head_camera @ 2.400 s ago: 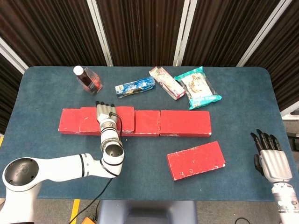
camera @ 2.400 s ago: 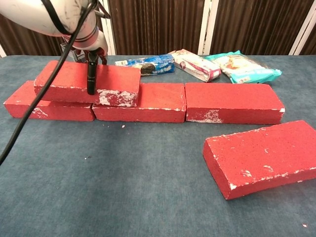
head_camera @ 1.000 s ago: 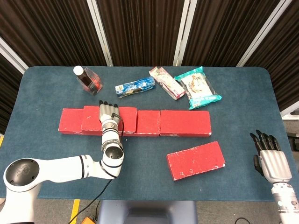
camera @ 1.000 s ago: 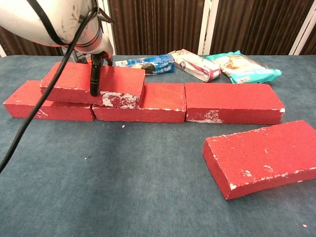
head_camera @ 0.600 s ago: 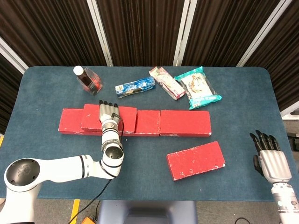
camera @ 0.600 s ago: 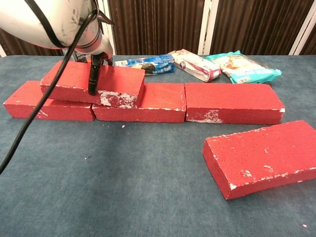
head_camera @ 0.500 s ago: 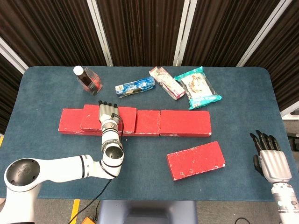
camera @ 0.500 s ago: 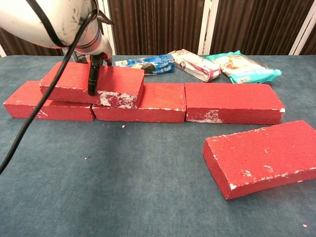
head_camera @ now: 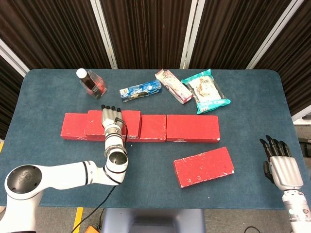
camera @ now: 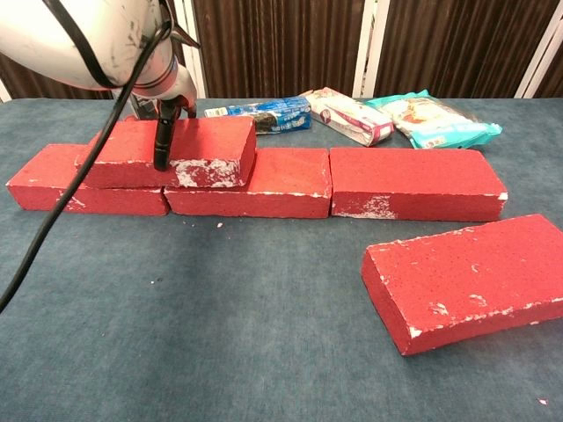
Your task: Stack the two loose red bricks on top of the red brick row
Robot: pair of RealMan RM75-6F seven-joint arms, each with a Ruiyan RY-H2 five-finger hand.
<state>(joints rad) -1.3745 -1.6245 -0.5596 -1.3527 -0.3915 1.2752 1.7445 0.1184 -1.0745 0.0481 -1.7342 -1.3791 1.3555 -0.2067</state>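
- The stacked brick [camera: 171,151] sits on top of the brick row [camera: 290,183], over the seam between the row's two left bricks. Its long axis runs left to right, in line with the row, and its top looks about level.
- The left hand [head_camera: 111,118] lies over this brick from the near side. Its fingers [head_camera: 110,112] reach across the top toward the far edge, and in the chest view a dark thumb [camera: 163,134] presses down the near face, so the hand grips the brick.
- The row runs left to right across the middle of the table [head_camera: 53,160], three bricks end to end, all about the same length.
- The loose brick [camera: 466,277] lies flat on the table just in front of the row's right end, a little apart from it. Its long axis is turned slightly, with the right end farther away than the left end.
- The right hand [head_camera: 282,162] hangs at the near right edge of the table, fingers straight and a little apart, holding nothing.
- Beyond the row lie a small bottle [head_camera: 91,83] at far left, a blue packet [head_camera: 140,90], a pink and white packet [head_camera: 172,86], and a teal snack bag [head_camera: 206,91].
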